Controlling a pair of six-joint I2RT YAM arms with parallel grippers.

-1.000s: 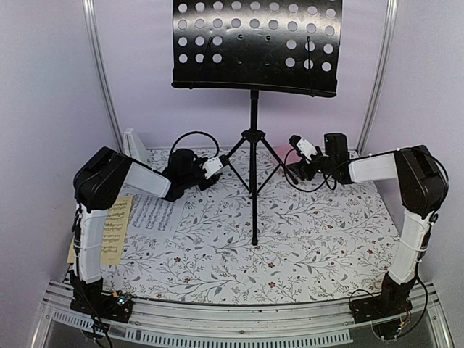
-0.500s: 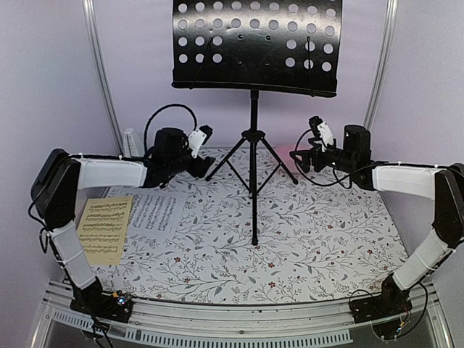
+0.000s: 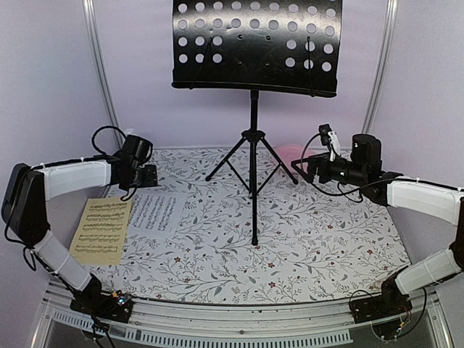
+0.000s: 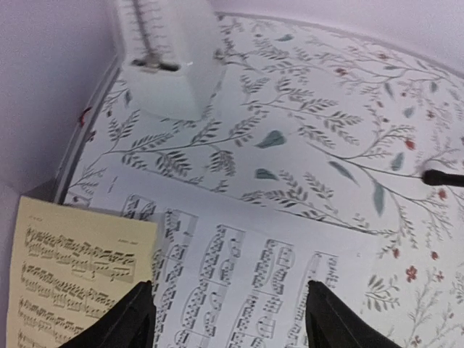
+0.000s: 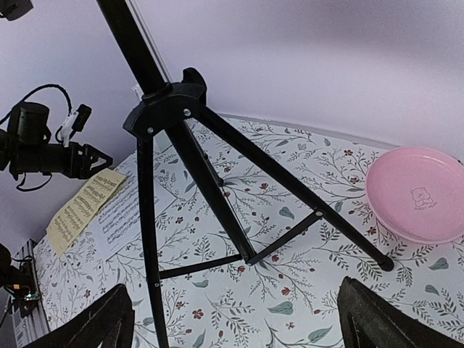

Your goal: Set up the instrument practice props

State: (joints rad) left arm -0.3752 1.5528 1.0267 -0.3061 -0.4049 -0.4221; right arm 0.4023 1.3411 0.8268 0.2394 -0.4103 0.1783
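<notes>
The stand (image 3: 254, 43) is black, its desk dotted with rows of round holes. The cloth (image 3: 312, 239) is white with grey-green leafy sprigs and small red flowers. At the left lie a yellowish page (image 3: 101, 230) and a white page (image 3: 156, 212), both printed with black notes. The metronome (image 4: 170, 58) is pale grey. The plate (image 5: 417, 192) at the far right is pink.

The music stand (image 3: 254, 76) stands upright; yellowish page (image 3: 101, 230) and white page (image 3: 156, 212) lie flat, left.

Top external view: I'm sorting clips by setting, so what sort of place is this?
Probably a small robot-lab booth, not a music room: plain lilac walls close around a floral tablecloth, two arms bolted to an aluminium rail, and a music stand staged as a prop.
</notes>
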